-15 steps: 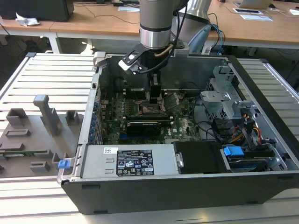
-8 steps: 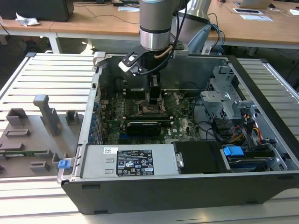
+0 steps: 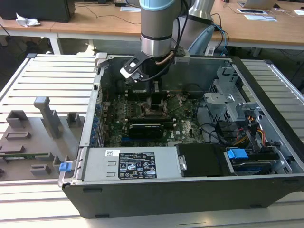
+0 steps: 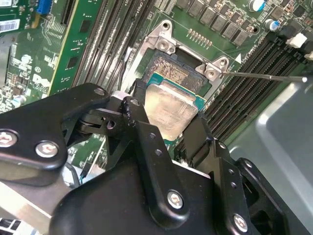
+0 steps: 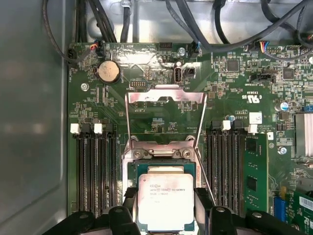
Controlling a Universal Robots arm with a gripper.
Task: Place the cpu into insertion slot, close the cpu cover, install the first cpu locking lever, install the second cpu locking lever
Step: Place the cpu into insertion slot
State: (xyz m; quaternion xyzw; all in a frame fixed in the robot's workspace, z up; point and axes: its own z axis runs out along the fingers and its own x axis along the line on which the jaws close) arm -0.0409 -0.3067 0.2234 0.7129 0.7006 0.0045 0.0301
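Here, dull silver-grey square cpu point(image 5: 165, 198), green-edged, within black end effector point(image 5: 165, 211).

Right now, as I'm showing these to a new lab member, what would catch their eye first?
First, in the exterior view, the grey arm reaches down into the open computer case. Then, in both wrist views, the silver cpu sits pinched in the black gripper over its socket, with the cpu cover swung open beyond it.

A slatted metal table point(image 3: 47, 76) carries an open computer case point(image 3: 190, 190) (grey tray point(image 3: 38, 147) beside).
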